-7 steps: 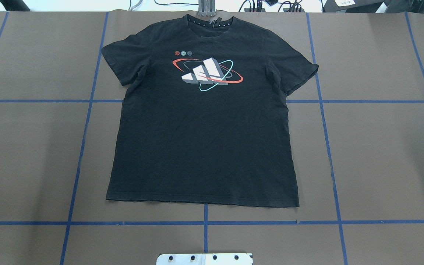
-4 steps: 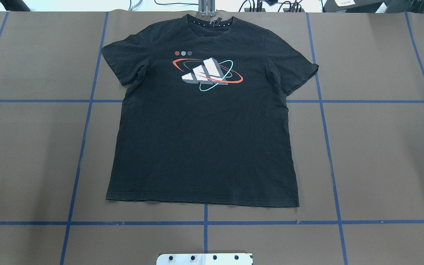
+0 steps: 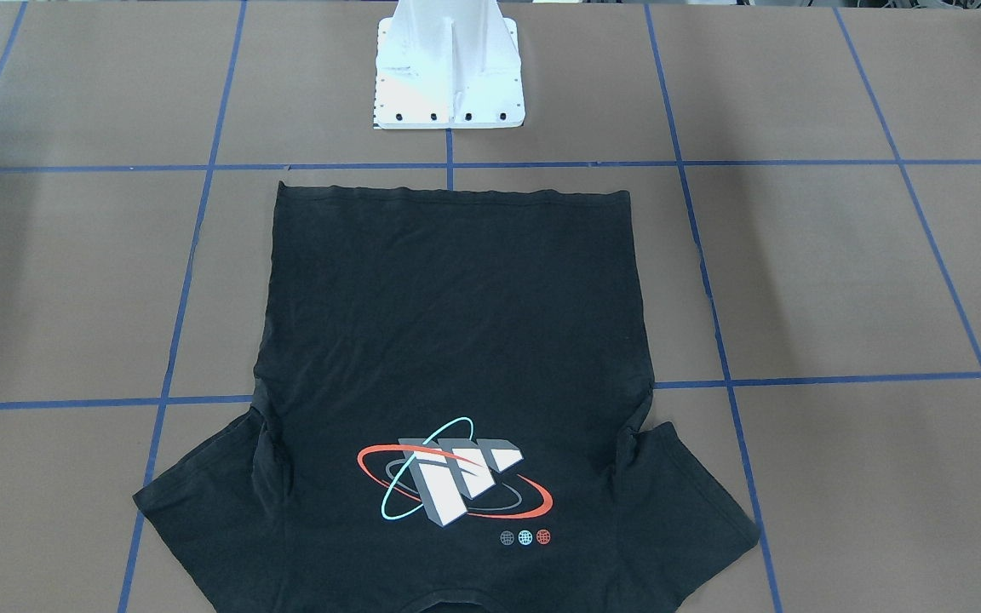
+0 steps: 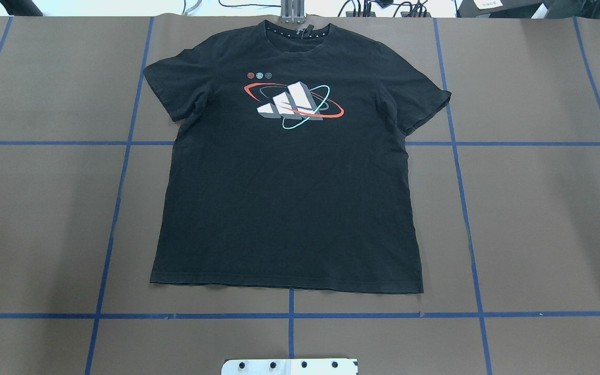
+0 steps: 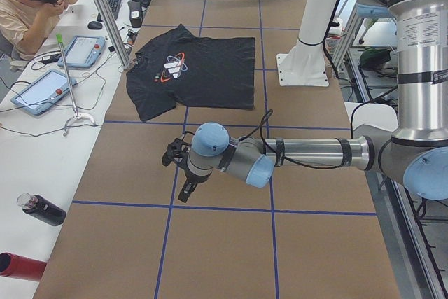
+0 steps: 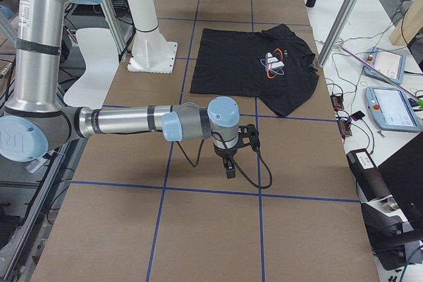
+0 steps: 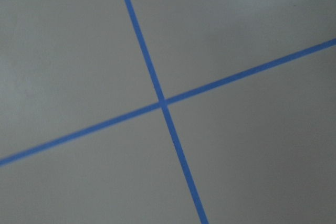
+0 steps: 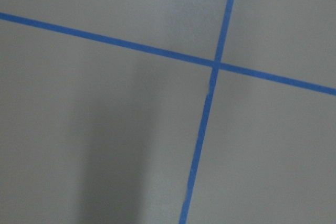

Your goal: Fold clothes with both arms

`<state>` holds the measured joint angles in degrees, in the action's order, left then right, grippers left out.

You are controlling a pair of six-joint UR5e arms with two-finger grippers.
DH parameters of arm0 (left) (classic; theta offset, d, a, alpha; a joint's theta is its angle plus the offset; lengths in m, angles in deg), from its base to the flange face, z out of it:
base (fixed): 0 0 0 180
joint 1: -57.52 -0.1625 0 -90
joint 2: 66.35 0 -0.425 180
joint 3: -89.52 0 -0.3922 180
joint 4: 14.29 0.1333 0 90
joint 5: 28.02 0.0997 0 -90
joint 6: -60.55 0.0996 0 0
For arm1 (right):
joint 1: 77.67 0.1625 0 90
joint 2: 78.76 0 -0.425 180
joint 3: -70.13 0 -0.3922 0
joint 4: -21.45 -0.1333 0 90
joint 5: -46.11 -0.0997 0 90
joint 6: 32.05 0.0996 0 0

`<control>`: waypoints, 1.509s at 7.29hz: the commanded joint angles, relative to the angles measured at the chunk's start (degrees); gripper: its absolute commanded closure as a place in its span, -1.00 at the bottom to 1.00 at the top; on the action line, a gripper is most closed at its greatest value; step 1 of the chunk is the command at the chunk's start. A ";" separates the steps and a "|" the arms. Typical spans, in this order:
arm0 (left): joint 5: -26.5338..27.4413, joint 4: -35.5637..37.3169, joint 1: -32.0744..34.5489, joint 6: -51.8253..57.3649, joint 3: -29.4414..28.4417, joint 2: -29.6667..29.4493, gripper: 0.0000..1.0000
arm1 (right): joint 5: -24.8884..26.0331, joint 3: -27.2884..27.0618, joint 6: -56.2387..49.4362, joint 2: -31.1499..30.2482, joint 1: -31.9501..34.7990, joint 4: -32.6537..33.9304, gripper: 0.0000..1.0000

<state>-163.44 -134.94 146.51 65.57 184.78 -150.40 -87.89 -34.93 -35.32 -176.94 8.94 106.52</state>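
Pedestal base (image 4: 289, 366): white plate at the near table edge, just short of the shirt's hem.
Left gripper (image 5: 185, 188): hangs high over bare table (image 4: 539, 219) near a blue tape (image 7: 163, 102) crossing, well apart from the shirt. Wide or narrow: cannot tell.
Right gripper (image 6: 229, 168): same at the opposite end, nothing held that I can see. Jaw gap: cannot tell.
T-shirt (image 4: 287, 208): black, spread flat, print up, mid-table.
Hem (image 4: 287, 285): nearest the robot, fairly straight, corners exposed.
Handling: likely light, limp cotton that sags and drags on the paper. Pinch both layers at the hem corners or shoulder seams, one arm per side.
Sleeves (image 4: 167, 88): splayed outward, flat.
Logo (image 4: 292, 104): on the far half.
Collar (image 4: 296, 30): at the far table edge.
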 commanded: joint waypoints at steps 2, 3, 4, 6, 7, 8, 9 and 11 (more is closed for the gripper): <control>-0.19 -12.59 -0.13 0.00 -3.93 -8.82 -1.00 | -0.03 2.12 0.01 7.90 -0.12 0.01 -1.00; -0.11 -13.03 -0.22 -0.87 -5.59 -10.94 -1.00 | -0.03 2.48 0.01 9.66 -0.12 0.01 -1.00; -0.11 -13.21 -0.31 -6.02 -8.48 -14.62 -1.00 | -0.38 5.71 0.10 13.77 -0.56 0.01 -1.00; 0.07 -13.47 -6.16 -7.83 -9.38 -17.11 -1.00 | 1.11 10.11 3.15 20.46 -6.17 -0.08 -1.00; 1.29 -14.17 -8.46 -7.91 -9.47 -17.11 -1.00 | 3.90 10.66 10.40 23.36 -9.67 -0.08 -1.00; 2.08 -14.26 -8.65 -8.00 -9.30 -17.03 -1.00 | 6.71 11.10 17.61 26.35 -13.96 -0.17 -1.00; 2.09 -14.44 -8.66 -8.00 -9.30 -17.11 -1.00 | 8.48 12.41 25.08 28.47 -17.57 -3.21 -1.00; 2.09 -14.44 -8.66 -7.92 -9.30 -16.94 -1.00 | 14.44 18.27 39.58 28.66 -25.04 -18.28 -1.00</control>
<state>-161.41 -149.34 137.90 57.59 175.48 -167.41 -77.28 -20.32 -4.97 -148.84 -11.25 96.98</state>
